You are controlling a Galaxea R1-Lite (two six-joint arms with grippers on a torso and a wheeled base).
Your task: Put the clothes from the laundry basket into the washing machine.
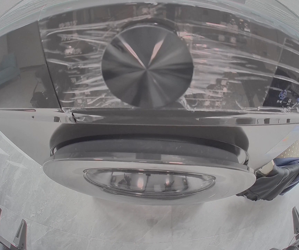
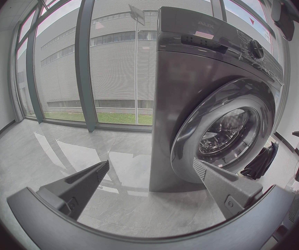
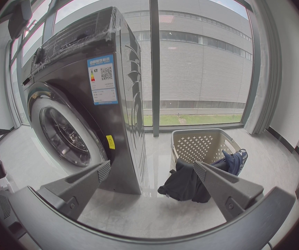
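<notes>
Facing the closed washing machine (image 1: 149, 122), left hand (image 2: 151, 164) and right hand (image 3: 151, 164) gape wide, empty.

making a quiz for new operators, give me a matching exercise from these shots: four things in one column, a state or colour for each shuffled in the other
1 door
2 basket
3 clothes
4 left hand

a draped over the basket's edge
b open, empty
c shut
d cream, perforated

Pairs: 1-c, 2-d, 3-a, 4-b
</notes>
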